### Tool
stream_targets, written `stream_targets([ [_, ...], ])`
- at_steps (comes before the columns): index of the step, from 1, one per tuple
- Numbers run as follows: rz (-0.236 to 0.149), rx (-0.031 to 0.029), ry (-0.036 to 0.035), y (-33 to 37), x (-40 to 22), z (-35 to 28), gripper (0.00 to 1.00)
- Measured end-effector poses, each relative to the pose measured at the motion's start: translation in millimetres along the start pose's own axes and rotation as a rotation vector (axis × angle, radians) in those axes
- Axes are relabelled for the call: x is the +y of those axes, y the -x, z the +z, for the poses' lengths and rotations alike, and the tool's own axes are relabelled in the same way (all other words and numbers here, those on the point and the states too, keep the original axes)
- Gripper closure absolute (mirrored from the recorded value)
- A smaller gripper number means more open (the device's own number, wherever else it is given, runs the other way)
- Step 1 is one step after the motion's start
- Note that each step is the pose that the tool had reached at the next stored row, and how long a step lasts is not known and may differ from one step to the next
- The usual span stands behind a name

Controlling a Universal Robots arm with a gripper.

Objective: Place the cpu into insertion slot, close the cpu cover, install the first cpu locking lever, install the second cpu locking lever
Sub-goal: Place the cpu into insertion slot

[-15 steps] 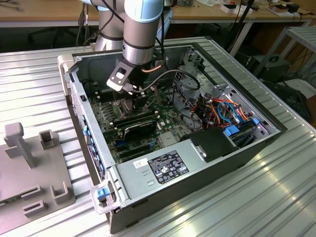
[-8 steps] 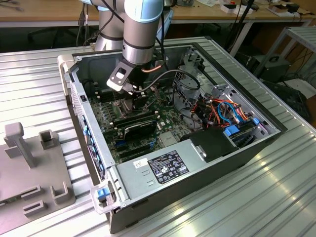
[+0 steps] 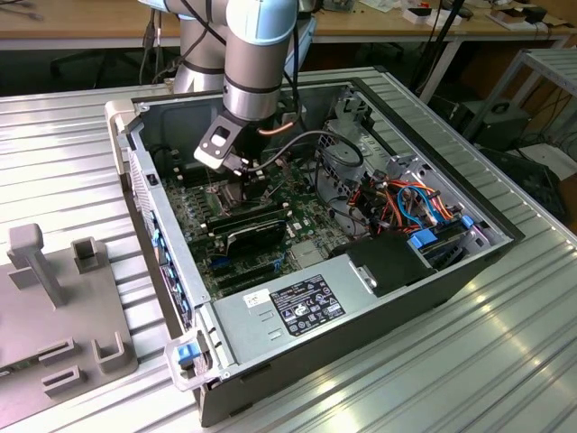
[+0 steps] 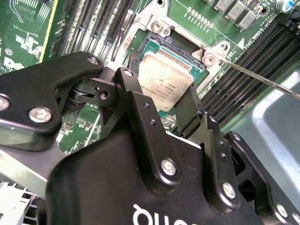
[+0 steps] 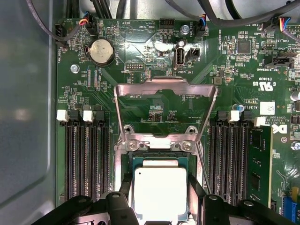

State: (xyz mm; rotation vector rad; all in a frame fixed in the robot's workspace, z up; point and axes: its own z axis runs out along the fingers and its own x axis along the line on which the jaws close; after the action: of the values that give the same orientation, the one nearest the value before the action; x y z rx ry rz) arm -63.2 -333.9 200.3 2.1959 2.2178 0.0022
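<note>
Gripper [image 4: 161, 101] tight on cpu [image 5: 160, 190] at insertion slot [image 4: 173, 43]; cpu cover [image 5: 166, 87] open, mem slots [image 5: 86, 159] close both sides.

Bright, even light; glare washes out the cpu [image 5: 160, 192] top in the first wrist view.

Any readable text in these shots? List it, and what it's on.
motherboard, first wrist view: white component labels, too fine to quote safely.
power supply box, exterior view: printed sticker, too small to read.
cpu, second wrist view: faint marking, unreadable.
gripper, second wrist view: white lettering on its body, cut off at the frame edge.
</note>
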Motion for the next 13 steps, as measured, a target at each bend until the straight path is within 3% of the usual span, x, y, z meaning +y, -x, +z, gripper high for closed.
stream_targets([
  [13, 0.004, -0.0002, -0.001, 0.0, -0.2, 2.9, 0.45],
])
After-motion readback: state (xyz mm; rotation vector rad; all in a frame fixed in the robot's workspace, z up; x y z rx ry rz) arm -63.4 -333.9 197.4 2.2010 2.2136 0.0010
